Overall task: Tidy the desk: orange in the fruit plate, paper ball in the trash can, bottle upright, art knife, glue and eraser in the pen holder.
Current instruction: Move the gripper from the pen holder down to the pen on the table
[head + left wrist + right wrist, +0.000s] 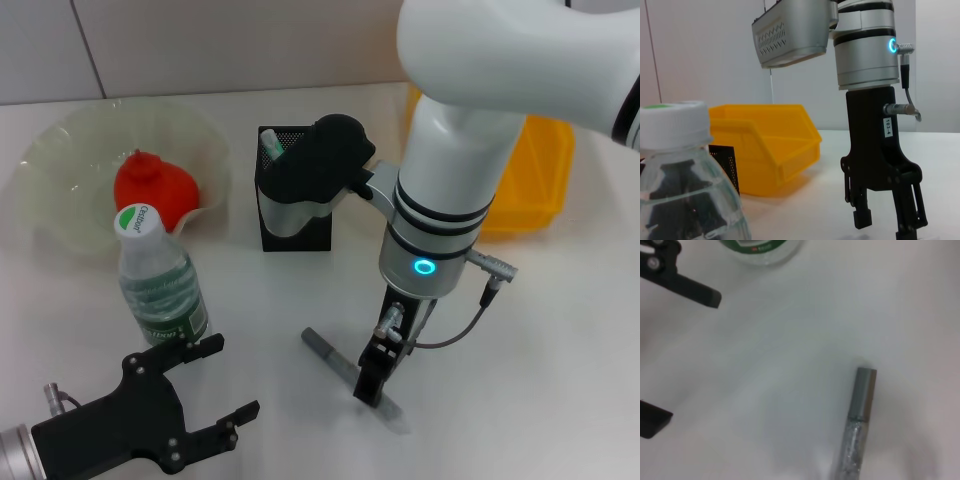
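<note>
Had right gripper [377, 385] straight over art knife [352, 376], jaws parted wide, straddling its middle, nothing gripped yet. Knife lay flat on desk [560, 340], well in front of pen holder [292, 215], grey cap end toward bottle [160, 277]. My call: drop square, pinch across narrow body mid-length, lift level so it wouldn't pivot. Left gripper [215, 380] idle, spread wide, just in front of bottle.

Both pincers [205, 395] [372, 385] agape — right one vertical

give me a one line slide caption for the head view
Right gripper reaches down over a grey pen-like tool on the desk; bottle upright, orange in fruit plate.
</note>
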You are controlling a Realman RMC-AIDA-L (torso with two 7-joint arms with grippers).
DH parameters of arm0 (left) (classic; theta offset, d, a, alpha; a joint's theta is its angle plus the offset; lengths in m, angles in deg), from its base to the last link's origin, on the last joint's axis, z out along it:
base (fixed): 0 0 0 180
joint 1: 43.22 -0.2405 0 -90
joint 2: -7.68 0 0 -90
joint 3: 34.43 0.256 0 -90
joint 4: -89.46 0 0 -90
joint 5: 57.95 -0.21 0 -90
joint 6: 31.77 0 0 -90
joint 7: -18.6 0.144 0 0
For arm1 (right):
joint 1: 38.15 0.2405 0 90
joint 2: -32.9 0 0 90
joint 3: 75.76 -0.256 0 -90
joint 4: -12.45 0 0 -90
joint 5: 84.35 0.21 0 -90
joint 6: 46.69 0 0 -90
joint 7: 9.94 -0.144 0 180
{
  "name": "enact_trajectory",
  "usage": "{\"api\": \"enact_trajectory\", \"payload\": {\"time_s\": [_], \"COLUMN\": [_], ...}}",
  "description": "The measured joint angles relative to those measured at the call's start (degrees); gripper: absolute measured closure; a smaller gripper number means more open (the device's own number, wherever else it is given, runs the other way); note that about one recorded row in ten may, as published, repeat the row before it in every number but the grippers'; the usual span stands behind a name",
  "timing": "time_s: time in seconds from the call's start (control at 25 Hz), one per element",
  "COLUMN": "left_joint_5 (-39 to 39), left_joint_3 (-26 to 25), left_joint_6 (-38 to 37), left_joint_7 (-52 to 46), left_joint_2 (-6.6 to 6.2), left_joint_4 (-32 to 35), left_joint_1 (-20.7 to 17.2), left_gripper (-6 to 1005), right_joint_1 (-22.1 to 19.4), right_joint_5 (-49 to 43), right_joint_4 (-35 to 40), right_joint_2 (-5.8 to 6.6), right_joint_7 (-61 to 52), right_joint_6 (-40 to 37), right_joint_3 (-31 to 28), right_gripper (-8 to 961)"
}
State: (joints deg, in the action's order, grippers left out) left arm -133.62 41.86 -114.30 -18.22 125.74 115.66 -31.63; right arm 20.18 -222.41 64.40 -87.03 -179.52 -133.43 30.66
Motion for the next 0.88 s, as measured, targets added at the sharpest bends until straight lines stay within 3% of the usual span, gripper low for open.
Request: {"api": "enact_trajectory", "payload": {"time_s": [0.88], "left_joint_5": [0.0], "left_joint_3": [0.4], "left_joint_6": [0.0], "left_joint_7": [-0.1], "left_joint_2": [0.15], "left_joint_4": [-0.1], "left_joint_1": [0.9], "left_gripper": [215], "right_joint_1": [-1.0], "right_joint_5": [-2.3], "right_joint_4": [1.2], "right_joint_2": [-0.03], "right_joint_7": [0.0], "right_joint_6": [-1.4], "right_joint_3": [-3.8], "right_gripper": [172]}}
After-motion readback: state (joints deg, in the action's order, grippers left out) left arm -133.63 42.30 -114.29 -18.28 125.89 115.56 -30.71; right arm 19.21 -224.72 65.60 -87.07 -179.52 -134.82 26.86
